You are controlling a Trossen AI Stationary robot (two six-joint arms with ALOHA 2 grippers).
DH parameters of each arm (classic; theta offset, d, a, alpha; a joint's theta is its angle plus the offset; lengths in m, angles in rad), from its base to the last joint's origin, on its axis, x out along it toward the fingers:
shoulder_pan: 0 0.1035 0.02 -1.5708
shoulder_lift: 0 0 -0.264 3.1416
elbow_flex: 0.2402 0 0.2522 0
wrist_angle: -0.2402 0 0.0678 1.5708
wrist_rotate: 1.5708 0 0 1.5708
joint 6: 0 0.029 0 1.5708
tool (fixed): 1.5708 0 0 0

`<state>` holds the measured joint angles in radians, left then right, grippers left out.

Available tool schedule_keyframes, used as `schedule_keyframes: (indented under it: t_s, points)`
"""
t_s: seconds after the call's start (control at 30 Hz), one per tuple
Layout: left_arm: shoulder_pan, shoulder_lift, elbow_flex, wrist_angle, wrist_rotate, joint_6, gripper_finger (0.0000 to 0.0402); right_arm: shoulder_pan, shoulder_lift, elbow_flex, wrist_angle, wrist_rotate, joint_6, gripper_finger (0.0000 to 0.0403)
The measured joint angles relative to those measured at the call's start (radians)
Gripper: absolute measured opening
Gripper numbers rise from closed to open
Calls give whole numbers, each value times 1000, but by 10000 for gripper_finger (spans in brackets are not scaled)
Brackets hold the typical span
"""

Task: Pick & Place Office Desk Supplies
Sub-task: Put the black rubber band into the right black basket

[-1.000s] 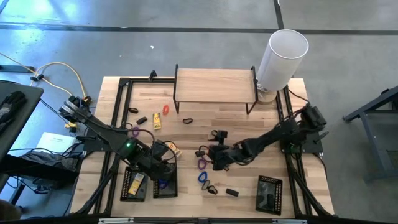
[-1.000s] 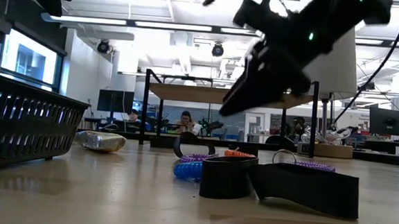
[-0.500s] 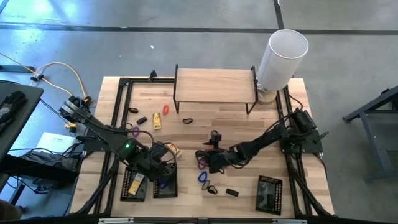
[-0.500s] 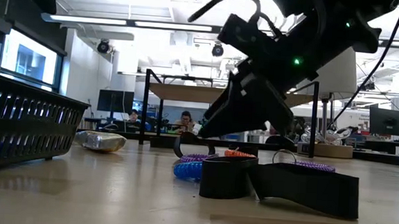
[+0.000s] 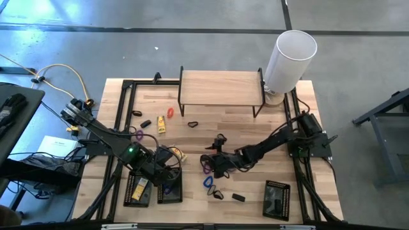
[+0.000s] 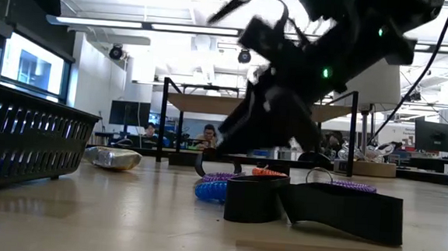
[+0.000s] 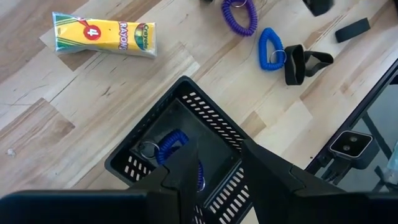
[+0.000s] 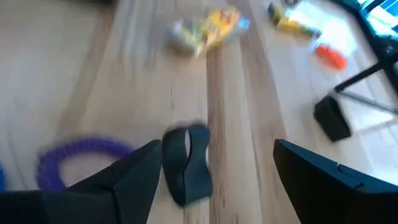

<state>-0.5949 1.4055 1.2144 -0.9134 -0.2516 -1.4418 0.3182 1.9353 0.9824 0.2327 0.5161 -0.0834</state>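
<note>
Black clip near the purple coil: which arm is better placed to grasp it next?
Probably the right. The right gripper is open with the black clip between its fingers, beside the purple coil. The left gripper hangs over a mesh tray.

- 2 dark arms, matte black from base to tip, built of chunky jointed segments.
- Left arm: a small green light glows on its forearm, and a yellow cable loops off near its base.
- Right arm: black cabling runs along it; a green light shows on its housing in the low view.
- Fingers: flat, angular, black.
</note>
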Motion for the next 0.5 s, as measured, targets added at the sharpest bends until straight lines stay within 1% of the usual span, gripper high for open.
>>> schedule_keyframes:
  t_s: [0.07, 0.23, 0.37, 0.5]
  points:
    - [0, 0, 0, -1, 0, 0, 117, -7, 23, 0, 22, -19, -6, 298]
    - [0, 0, 0, -3, 14, 6, 117, -11, 59, 0, 59, -13, -54, 298]
    - [2, 0, 0, -4, 19, 6, 117, -27, 64, 0, 50, 34, -50, 298]
    - [2, 0, 0, -4, 20, 6, 117, -54, 64, 0, 56, 35, -45, 298]
